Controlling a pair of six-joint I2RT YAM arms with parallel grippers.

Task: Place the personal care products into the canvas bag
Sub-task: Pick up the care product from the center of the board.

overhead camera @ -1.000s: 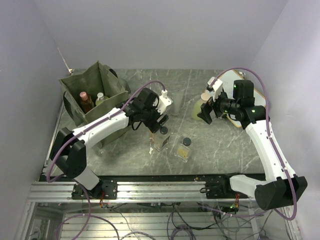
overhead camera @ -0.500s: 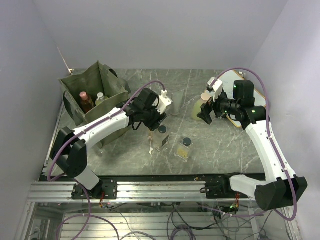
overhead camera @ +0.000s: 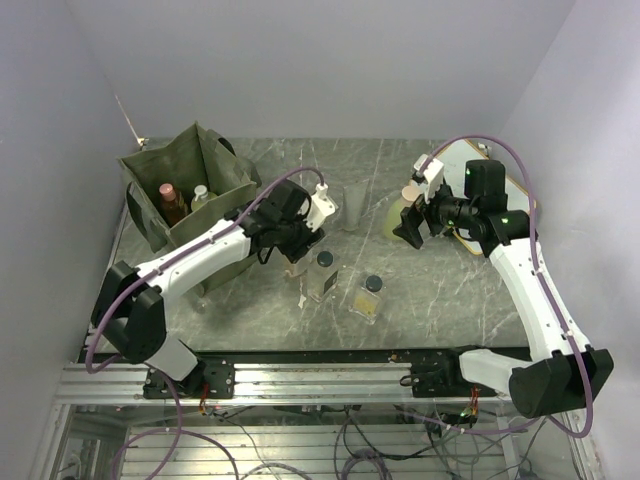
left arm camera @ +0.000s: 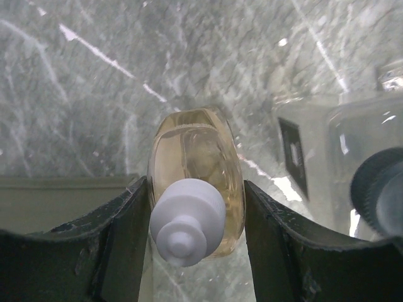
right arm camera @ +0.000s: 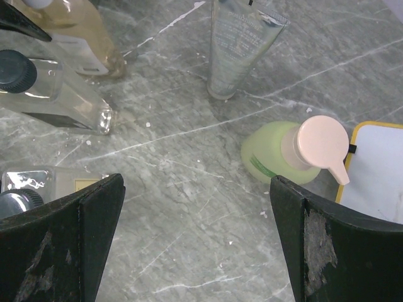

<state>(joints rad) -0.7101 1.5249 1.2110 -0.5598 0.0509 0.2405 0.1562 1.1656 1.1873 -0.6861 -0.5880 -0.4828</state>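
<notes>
- Marble table [overhead camera: 450, 290] carries two square bottles nearest the arm bases. One [overhead camera: 368, 297] stands alone, the other [overhead camera: 322, 275] just beside the left gripper.
- Left gripper [overhead camera: 297, 258] presses its fingers [left arm camera: 119, 239] on both sides of the cream bottle [left arm camera: 195, 157], whose white cap points at the wrist camera. I cannot tell whether the bottle rests on the table.
- Right gripper [overhead camera: 412, 230] hangs with its fingers [right arm camera: 94, 239] spread wide, holding nothing.
- Green bottle [right arm camera: 283, 154] with a pink pump stands upright just beyond those fingers, untouched, beside the whiteboard [right arm camera: 378, 170].
- Tube [right arm camera: 242, 44] stands upright farther back, between the two grippers.
- Bag [overhead camera: 150, 165] sits at the far left with its mouth open upward. It holds an orange bottle [overhead camera: 168, 192] and a pale-capped one [overhead camera: 201, 193]. The other five products are out on the table.
</notes>
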